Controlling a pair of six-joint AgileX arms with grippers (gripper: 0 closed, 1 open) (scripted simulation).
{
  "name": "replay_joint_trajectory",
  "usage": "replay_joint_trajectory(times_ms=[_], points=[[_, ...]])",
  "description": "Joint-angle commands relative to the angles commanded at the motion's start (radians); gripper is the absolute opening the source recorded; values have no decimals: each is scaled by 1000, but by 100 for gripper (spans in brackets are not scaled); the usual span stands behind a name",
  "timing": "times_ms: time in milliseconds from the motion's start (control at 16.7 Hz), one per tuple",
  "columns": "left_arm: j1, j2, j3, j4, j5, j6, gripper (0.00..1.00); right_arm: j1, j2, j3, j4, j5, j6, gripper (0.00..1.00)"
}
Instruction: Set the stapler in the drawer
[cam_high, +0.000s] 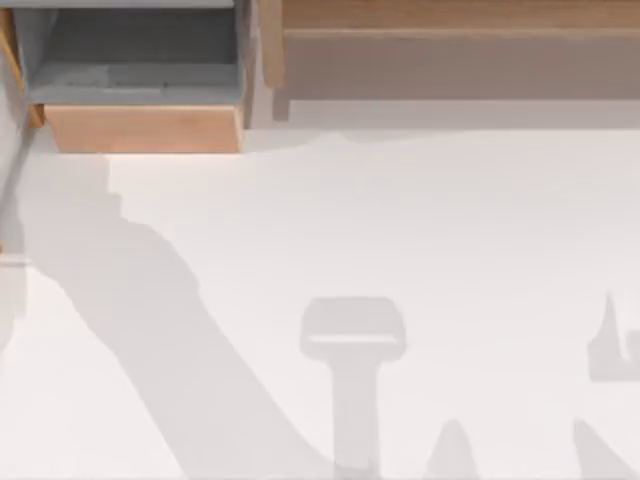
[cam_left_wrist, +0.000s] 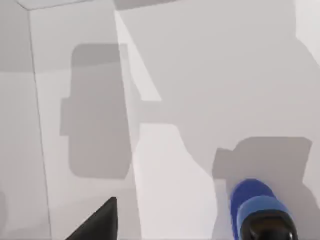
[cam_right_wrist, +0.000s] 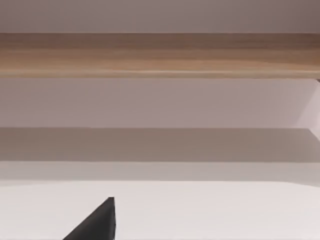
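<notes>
drawer (cam_high: 140, 95) open, upper left of top view | stapler (cam_left_wrist: 257, 210) blue, lower right of left wrist view | left and right grippers: finger state cannot tell

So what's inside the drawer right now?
From the top view, the open drawer shows bare grey floor and walls, nothing lying in it. Its back part is cut off by the frame edge. The stapler is in the left wrist view, over a white surface.

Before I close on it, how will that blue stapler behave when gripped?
The stapler, seen in the left wrist view, looks rigid, so it should not flex. Its rounded blue end looks smooth, so fingers could slip there. Its black top piece may press down if squeezed. It seems small, so probably light.
</notes>
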Motion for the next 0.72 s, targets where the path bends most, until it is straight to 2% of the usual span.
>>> replay_joint_trajectory(times_ms=[300, 720], points=[[81, -163, -217, 392, 90, 187, 100, 0, 0, 0, 0, 0, 0, 100], [301, -353, -617, 1076, 232, 499, 100, 0, 0, 0, 0, 0, 0, 100]])
